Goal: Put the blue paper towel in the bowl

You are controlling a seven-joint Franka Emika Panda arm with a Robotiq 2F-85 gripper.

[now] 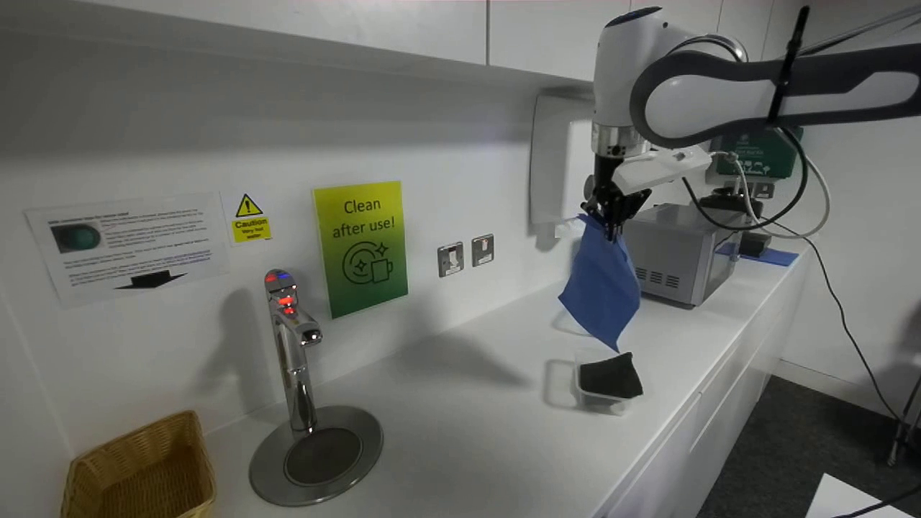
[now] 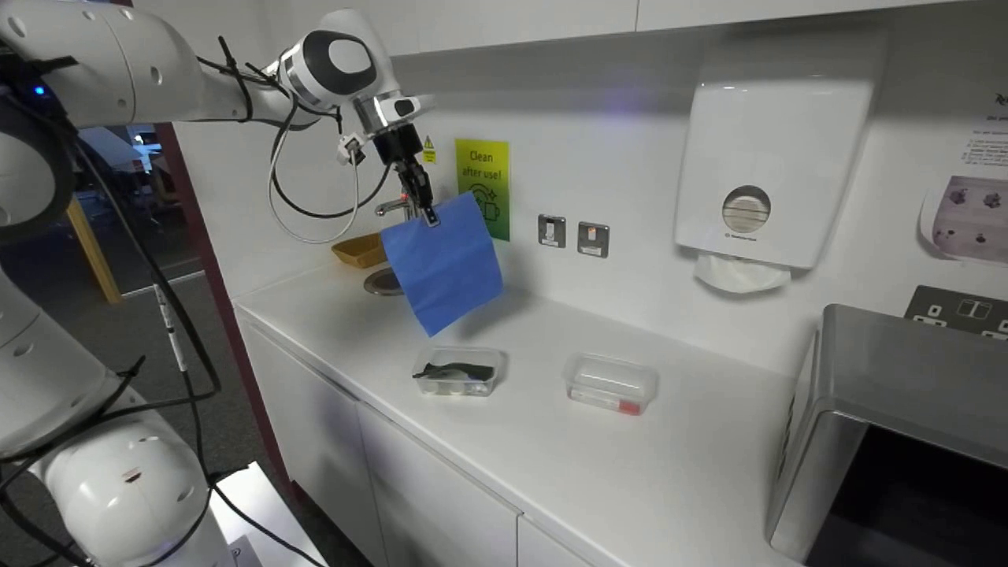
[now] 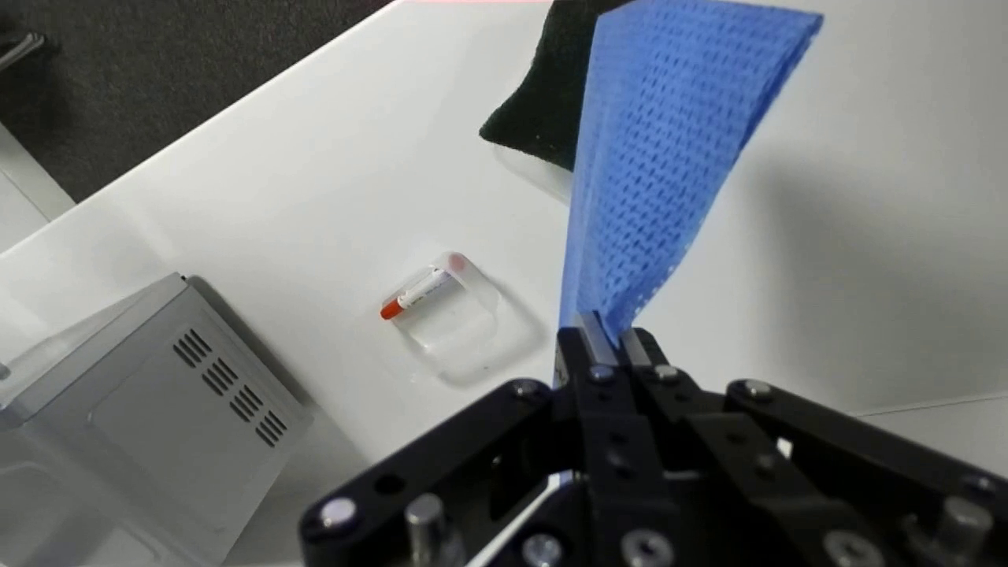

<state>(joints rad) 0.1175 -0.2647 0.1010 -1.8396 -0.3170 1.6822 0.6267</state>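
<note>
Blue paper towel (image 2: 445, 268) hangs in mid-air over the worktop (image 2: 551, 457), gripper (image 2: 430, 217) pinching its upper part. Lowest corner shows just above clear tub (image 2: 457, 389) with dark pad (image 1: 611, 377), near front edge. Marker tub (image 2: 610, 370), red-capped marker (image 3: 421, 289) inside, sits farther from that edge.

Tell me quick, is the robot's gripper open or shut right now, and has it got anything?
Gripper: closed, holding the blue paper towel, which hangs down from it.
</note>
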